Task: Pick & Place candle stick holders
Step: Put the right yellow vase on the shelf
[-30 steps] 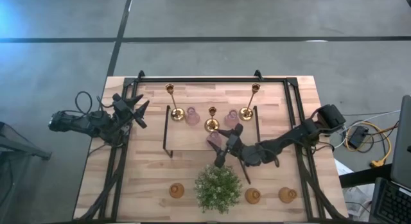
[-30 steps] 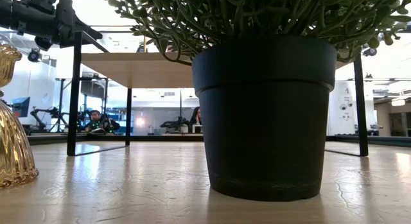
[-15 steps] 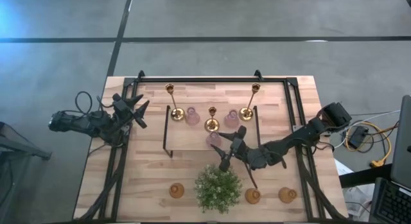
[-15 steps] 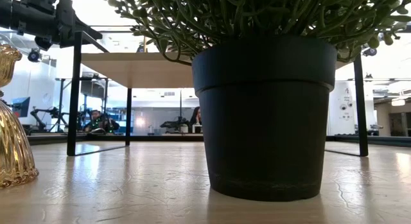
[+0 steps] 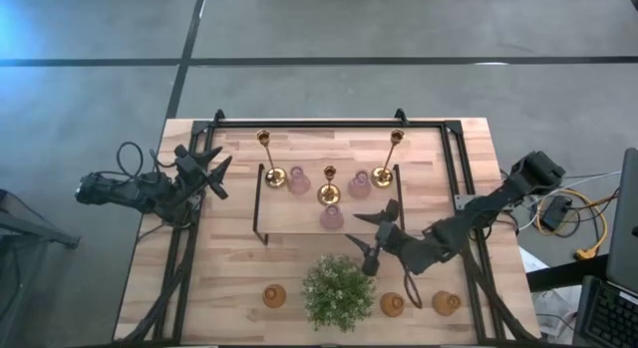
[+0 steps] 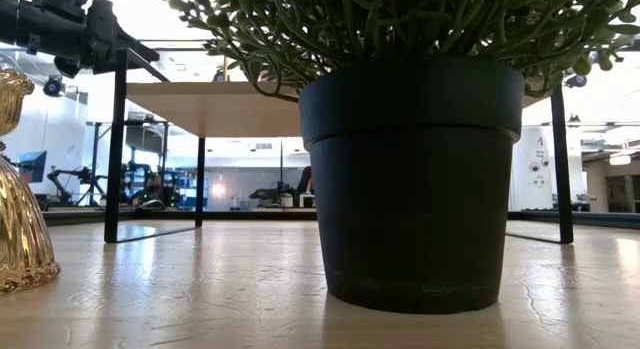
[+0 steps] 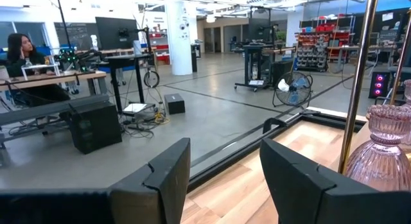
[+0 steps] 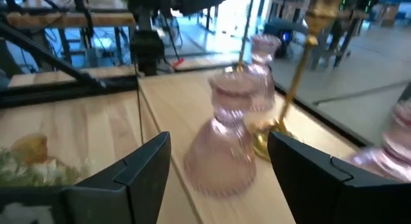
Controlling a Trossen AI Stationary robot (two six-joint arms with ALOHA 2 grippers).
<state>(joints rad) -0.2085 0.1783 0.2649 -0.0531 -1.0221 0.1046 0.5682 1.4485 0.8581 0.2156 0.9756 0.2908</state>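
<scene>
1. High view shows the right gripper (image 5: 377,244) hanging empty, fingers spread wide, just off the near edge of the raised wooden shelf (image 5: 289,214) and beside the potted plant (image 5: 339,291).
2. Nearest it, a pink glass holder (image 5: 332,217) stands upright on the shelf; two more pink ones and three brass candlesticks (image 5: 329,184) stand behind.
3. Three amber glass holders (image 5: 392,305) sit on the table by the plant.
4. The left gripper (image 5: 214,173) waits at the table's left edge, fingers apart, holding nothing.
5. Judging the next pick an amber holder, approach from above, clear of foliage, and clamp the narrow waist.
6. Ribbed glass looks slick and bell-shaped; brass is slim, shiny, tippy.
</scene>
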